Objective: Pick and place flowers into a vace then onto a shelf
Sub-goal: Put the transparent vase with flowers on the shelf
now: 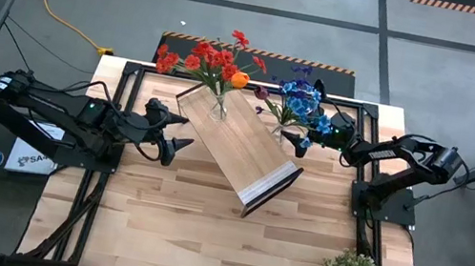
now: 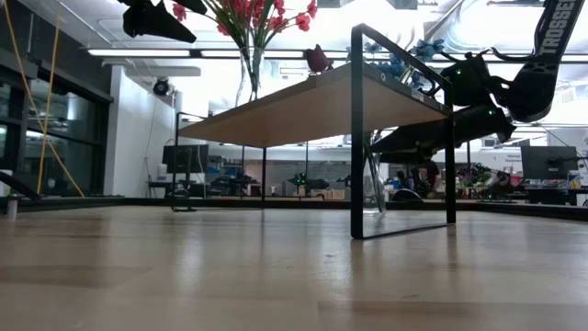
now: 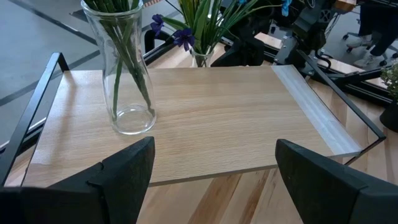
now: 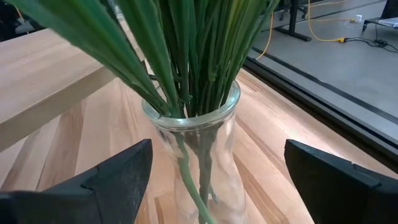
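High view: shelf (image 1: 237, 147) angled on desk (image 1: 201, 233), red flowers (image 1: 211, 59) in vase (image 1: 219, 106) at its far corner. Blue flowers (image 1: 301, 100) in second vase (image 1: 277, 136) on desk beside shelf. Left fingers (image 1: 177, 133) apart, off shelf's near-left edge. Right fingers (image 1: 307, 130) apart, flanking second vase.

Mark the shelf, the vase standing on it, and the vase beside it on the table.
shelf (image 1: 240, 148): high view, bare middle of its board.
vase on the shelf (image 3: 127, 87): left wrist view, glass body holding green stems.
vase on the table (image 4: 199, 152): right wrist view, glass wall below the rim.
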Action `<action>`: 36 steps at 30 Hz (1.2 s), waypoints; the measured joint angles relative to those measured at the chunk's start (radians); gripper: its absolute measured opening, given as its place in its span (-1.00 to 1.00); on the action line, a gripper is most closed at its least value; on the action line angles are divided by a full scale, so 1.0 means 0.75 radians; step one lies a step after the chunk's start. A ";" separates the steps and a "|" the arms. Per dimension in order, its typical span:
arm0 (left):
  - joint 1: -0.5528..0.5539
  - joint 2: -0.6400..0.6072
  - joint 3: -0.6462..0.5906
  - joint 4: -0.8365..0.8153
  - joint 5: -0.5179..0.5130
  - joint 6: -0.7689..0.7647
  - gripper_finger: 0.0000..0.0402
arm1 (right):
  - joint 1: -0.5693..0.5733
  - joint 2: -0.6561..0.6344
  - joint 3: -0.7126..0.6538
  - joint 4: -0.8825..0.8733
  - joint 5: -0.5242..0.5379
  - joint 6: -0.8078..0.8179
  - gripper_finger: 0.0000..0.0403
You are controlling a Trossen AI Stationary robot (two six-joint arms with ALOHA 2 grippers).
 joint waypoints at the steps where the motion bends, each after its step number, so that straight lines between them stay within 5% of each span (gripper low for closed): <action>1: 0.000 0.000 0.000 0.000 0.000 0.000 0.83 | 0.000 0.000 0.000 -0.001 0.000 0.000 0.76; 27: 0.000 0.000 0.000 -0.001 -0.034 0.000 0.83 | 0.000 0.000 0.002 -0.028 0.029 0.065 0.76; 36: 0.000 0.000 0.000 0.000 -0.033 0.000 0.83 | 0.001 -0.001 0.175 -0.256 0.001 0.003 0.76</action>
